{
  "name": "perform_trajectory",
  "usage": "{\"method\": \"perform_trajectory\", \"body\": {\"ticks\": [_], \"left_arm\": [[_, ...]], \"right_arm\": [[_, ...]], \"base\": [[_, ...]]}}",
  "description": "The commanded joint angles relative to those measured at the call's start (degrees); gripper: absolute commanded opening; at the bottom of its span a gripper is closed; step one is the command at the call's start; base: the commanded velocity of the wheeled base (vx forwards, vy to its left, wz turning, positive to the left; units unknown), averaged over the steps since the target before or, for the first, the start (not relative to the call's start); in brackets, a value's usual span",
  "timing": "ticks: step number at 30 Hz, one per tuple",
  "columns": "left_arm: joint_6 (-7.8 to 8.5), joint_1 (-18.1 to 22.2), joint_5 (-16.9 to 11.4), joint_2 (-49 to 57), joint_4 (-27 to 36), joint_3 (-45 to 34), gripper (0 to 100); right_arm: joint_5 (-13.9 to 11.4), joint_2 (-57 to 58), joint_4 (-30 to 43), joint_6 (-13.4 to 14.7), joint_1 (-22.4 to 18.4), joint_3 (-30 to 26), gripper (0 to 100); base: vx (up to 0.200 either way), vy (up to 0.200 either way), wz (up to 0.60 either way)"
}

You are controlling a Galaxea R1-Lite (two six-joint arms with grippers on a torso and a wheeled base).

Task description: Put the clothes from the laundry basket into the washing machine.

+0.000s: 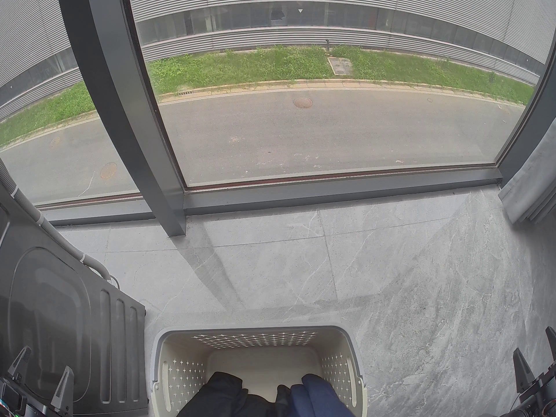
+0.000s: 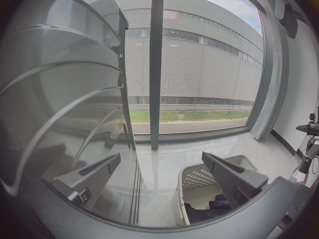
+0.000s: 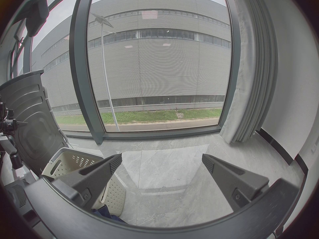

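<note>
Tiles underfoot, grey and marbled: the floor (image 1: pixel 405 273) carries a cream plastic basket (image 1: pixel 258 336) back from its window edge, just beside the washing machine (image 1: pixel 58 319). The basket is a rounded oblong with walls pierced by small star-shaped holes and a handle slot cut in one end wall. The washing machine turns a dark grey ribbed panel toward it, and a pale ribbed hose (image 1: pixel 58 238) runs along that panel's upper edge.

Clothes (image 1: pixel 260 398) — two crumpled pieces low in the basket, one black, one navy blue, touching side by side. The black one lies nearer the washing machine. Both sit at the basket's near end, and its pale bottom shows beyond them. The kind of fabric is too small to tell.

Left gripper (image 1: pixel 46 361) hangs over the washing machine's panel, fingers spread wide with nothing between them.

Right gripper (image 1: pixel 533 343) hangs over the floor's right side, well apart from the basket and below a grey curtain (image 1: pixel 533 180). Its fingers are just as widely spread and hold nothing.

Window (image 1: pixel 324 128) — tall glass in a dark frame along the floor's far edge.
</note>
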State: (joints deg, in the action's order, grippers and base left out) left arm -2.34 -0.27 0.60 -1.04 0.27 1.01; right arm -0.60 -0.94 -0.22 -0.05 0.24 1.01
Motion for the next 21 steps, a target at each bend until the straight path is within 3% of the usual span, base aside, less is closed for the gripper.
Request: {"method": "perform_trajectory", "body": {"ticks": [1, 21], "left_arm": [[-0.03, 0.0, 0.0, 0.9, 0.0, -0.8, 100], [-0.03, 0.0, 0.0, 0.9, 0.0, -0.8, 100]], "right_arm": [[0.0, 0.9, 0.0, -0.1, 0.0, -1.0, 100], [0.0, 0.9, 0.0, 0.0, 0.0, -1.0, 100]], "base": [[-0.200, 0.000, 0.00], [-0.200, 0.000, 0.00]]}}
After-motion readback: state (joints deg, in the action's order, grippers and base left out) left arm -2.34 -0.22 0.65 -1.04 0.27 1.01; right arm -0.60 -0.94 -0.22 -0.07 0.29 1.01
